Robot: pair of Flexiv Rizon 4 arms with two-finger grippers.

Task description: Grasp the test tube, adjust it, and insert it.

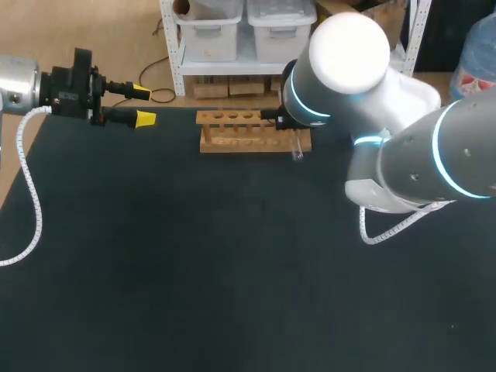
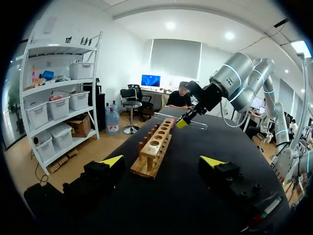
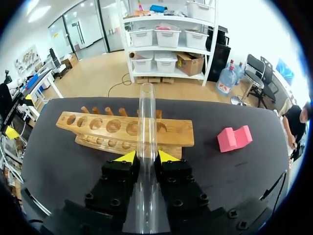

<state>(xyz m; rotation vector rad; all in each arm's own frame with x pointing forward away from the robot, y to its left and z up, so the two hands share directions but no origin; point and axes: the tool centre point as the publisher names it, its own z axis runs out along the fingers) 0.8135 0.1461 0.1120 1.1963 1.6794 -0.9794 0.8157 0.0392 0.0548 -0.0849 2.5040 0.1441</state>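
Right gripper (image 3: 145,156) clamped on clear cylindrical test tube (image 3: 146,112), over round-holed wooden rack (image 3: 93,125). Left gripper (image 1: 143,105): fingers apart, far left of matte black table (image 1: 194,271).

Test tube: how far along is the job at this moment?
Done: the right claw is shut on the test tube. In hand: the tube lies roughly level near the wooden rack, not upright. Remaining: turning it and inserting it; every visible rack hole looks empty. The left claw is open, apart.
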